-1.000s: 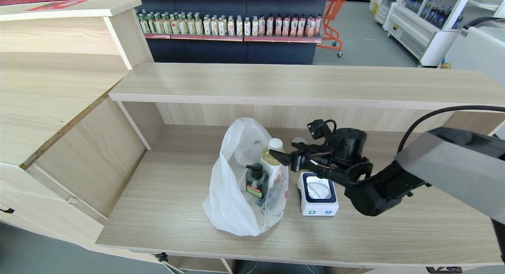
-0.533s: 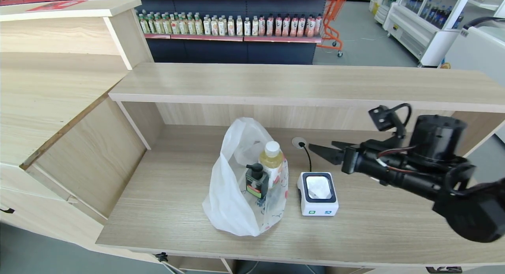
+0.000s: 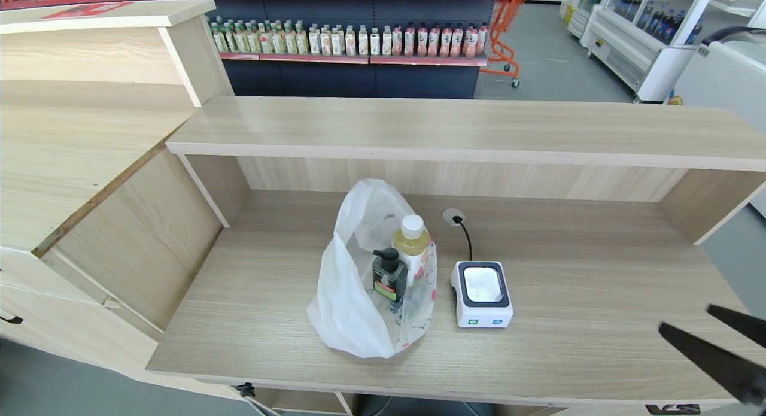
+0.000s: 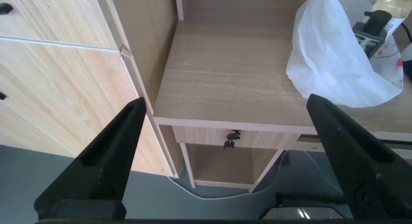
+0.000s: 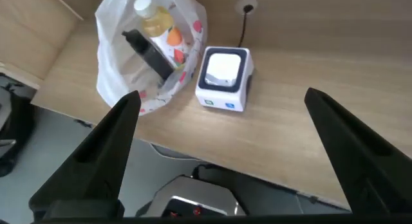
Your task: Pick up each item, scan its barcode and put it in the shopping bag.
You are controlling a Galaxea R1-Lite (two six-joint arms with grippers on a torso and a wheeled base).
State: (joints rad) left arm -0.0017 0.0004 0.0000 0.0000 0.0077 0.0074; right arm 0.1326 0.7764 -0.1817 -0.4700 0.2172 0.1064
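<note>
Since the juice [image 3: 412, 243] and the pump bottle [image 3: 389, 276] both stand upright inside the bag [image 3: 350, 302], the bagging looks done (no loose item shows on the counter [image 3: 598, 266]). From the right claw [image 3: 684, 318] the bag lies well apart, the scanner [image 3: 482, 293] between them. That claw hangs empty, fingers apart, over the counter's near corner; the left claw [image 4: 225, 100], also spread and empty, hangs off the front edge, nearer the bag. Any retreat should keep clear of the bag's rim and the scanner's cord [image 3: 465, 239].

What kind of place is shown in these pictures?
Probably a shop's checkout: a light wooden counter with a white tabletop barcode scanner, a translucent plastic shopping bag, and shelves of bottled drinks behind.
</note>
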